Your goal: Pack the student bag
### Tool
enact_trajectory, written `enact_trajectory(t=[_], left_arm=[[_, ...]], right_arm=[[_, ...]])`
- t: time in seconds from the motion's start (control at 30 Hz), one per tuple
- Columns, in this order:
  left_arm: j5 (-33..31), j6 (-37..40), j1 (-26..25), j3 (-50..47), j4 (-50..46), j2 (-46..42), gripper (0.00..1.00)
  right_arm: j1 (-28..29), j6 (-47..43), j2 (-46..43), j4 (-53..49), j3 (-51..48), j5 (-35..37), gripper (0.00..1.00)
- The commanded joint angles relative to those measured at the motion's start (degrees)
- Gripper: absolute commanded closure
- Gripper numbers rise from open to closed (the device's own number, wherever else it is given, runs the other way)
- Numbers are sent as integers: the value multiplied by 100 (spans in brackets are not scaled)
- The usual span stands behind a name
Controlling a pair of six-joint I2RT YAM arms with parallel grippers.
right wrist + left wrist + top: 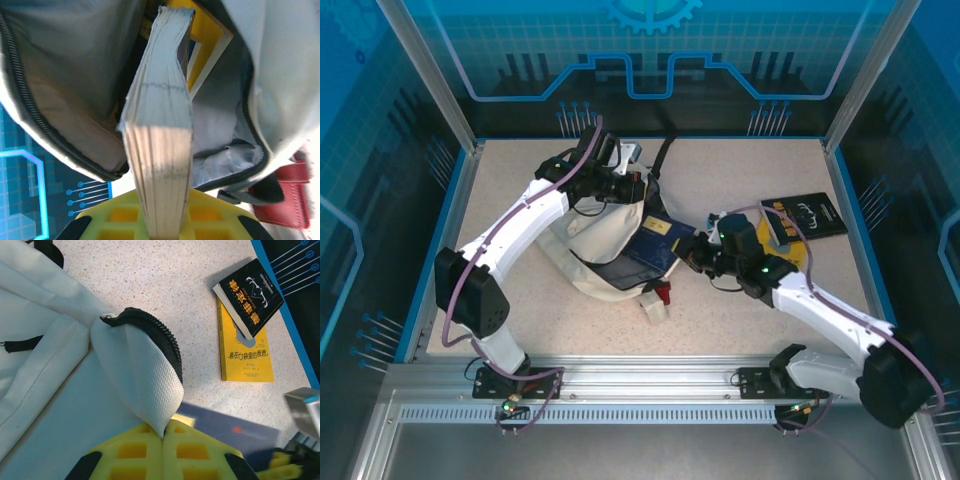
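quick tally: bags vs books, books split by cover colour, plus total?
student bag: 1
blue book, at the bag's mouth: 1
black book, on the table: 1
yellow book, under the black one: 1
yellow book, inside the bag: 1
Total: 5

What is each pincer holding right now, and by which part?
Left pincer pinches the bag by the flap at its zipper edge. Right pincer grips a book by its near end, the rest poking into the open bag.
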Motion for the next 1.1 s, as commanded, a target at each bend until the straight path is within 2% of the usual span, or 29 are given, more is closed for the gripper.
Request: enact_trajectory(t=[0.0,0.13,0.23,0.37,0.5,0.6,0.7,0.77,0.83,0.9,1.07], left_arm=[[48,-154,-5,241,358,-270,100],[-14,-190,-6,260,319,-327,99],[-55,-202,5,288,269,-366,99],[-164,-252,42,300,203,-436,99],[-233,-482,116,214,364,-571,100],[-211,-567,117,91,534,-686,100],[-218,-574,117,80,504,-685,100],[-229,-574,117,60,496,-680,100],[-237,-566,126,37,502,-680,99],[-247,-595,148,26,513,-666,99],[-239,-601,174,10,545,-631,99]], right_arm=[[192,240,590,1147,509,-5,88],[307,530,1422,1781,821,218,89],[408,737,1904,2130,903,733,89],[484,1007,2664,2173,1363,1092,88],[668,867,3438,1906,1953,1470,87],[699,1050,3993,1861,2321,1471,86],[726,1184,4355,1866,2555,1372,81],[732,1189,4482,1981,2613,1167,72],[742,1251,4425,2129,2482,1109,56],[724,1282,4257,2199,2324,1030,47],[643,1284,3683,2031,2006,632,45]])
